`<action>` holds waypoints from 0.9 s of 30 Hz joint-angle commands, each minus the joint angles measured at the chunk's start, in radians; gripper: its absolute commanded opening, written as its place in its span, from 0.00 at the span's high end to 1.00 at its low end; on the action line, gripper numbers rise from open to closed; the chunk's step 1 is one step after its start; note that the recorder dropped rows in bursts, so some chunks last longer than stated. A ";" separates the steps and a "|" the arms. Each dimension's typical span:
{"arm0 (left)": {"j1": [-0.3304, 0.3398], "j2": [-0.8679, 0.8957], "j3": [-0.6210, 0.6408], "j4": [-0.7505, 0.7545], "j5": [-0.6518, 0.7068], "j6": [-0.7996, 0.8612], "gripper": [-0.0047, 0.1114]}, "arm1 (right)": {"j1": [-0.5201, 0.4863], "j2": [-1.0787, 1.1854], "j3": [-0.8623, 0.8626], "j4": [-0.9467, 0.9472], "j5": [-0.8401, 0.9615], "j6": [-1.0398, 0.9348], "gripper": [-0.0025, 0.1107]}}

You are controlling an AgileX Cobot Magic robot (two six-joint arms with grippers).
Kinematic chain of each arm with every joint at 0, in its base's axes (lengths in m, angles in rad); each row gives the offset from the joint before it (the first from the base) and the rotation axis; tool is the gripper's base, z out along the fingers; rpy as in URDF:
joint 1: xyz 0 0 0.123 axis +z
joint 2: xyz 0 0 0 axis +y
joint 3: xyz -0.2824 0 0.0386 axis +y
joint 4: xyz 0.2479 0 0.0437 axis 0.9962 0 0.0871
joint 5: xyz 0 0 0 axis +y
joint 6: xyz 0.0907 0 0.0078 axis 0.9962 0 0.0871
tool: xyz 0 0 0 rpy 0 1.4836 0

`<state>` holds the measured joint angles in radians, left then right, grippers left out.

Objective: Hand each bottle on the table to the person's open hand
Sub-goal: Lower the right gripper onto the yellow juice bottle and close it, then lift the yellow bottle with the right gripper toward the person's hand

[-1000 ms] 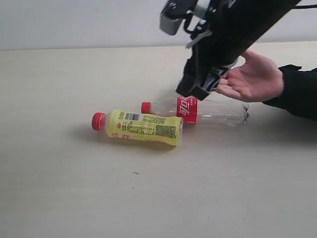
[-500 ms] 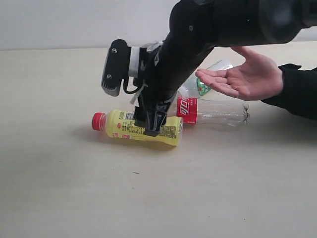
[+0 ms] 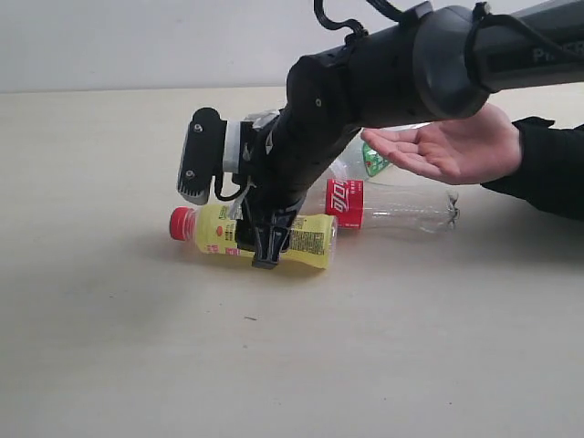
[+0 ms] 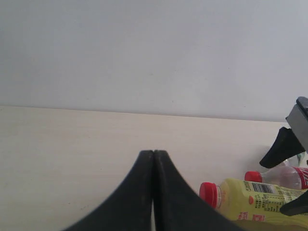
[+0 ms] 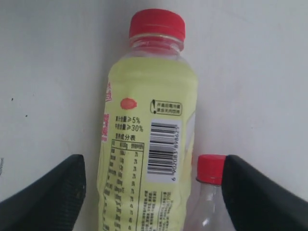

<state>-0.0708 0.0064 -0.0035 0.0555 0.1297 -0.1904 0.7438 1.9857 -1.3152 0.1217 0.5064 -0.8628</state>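
The right tool (image 3: 268, 241), jaws apart, has swung left from the person's open, palm-up hand (image 3: 465, 146) and now straddles the yellow plastic bottle with red cap (image 3: 212, 230) lying on the pale beige tabletop (image 3: 137, 347). It is likely the next handover. A clear green-labelled bottle (image 3: 372, 161) shows just behind the palm. The left tool (image 4: 153, 192) is pressed together.

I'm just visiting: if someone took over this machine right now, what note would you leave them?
Left tool: shut, holding nothing.
Right tool: open, straddling the yellow bottle lying on the table, not yet gripping.
Red-label bottle lies just behind it.
Green-label bottle shows behind the person's open hand, not yet delivered.
Left: hand over yellow, then red-label and green-label.
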 commanded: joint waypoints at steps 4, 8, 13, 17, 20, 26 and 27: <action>0.001 -0.006 0.003 -0.008 -0.001 0.001 0.96 | 0.001 0.048 -0.006 -0.002 -0.032 -0.006 0.32; 0.001 -0.006 0.003 -0.008 -0.001 0.001 0.96 | 0.001 0.064 -0.006 -0.002 -0.050 -0.006 0.32; 0.001 -0.006 0.003 -0.008 -0.001 0.001 0.96 | 0.001 0.110 -0.006 0.003 -0.061 -0.003 0.32; 0.001 -0.006 0.003 -0.008 -0.001 0.001 0.96 | 0.001 0.123 -0.006 0.005 -0.061 -0.003 0.35; 0.001 -0.006 0.003 -0.008 -0.001 0.001 0.96 | 0.001 0.123 -0.006 0.007 -0.061 0.000 0.48; 0.001 -0.006 0.003 -0.008 -0.001 0.001 0.96 | 0.001 0.118 -0.006 0.037 -0.043 0.001 0.93; 0.001 -0.006 0.003 -0.008 -0.001 0.001 0.96 | 0.001 0.111 -0.006 0.058 -0.039 0.001 0.98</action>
<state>-0.0708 0.0064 -0.0035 0.0555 0.1297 -0.1904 0.7438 2.1103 -1.3152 0.1383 0.4556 -0.8646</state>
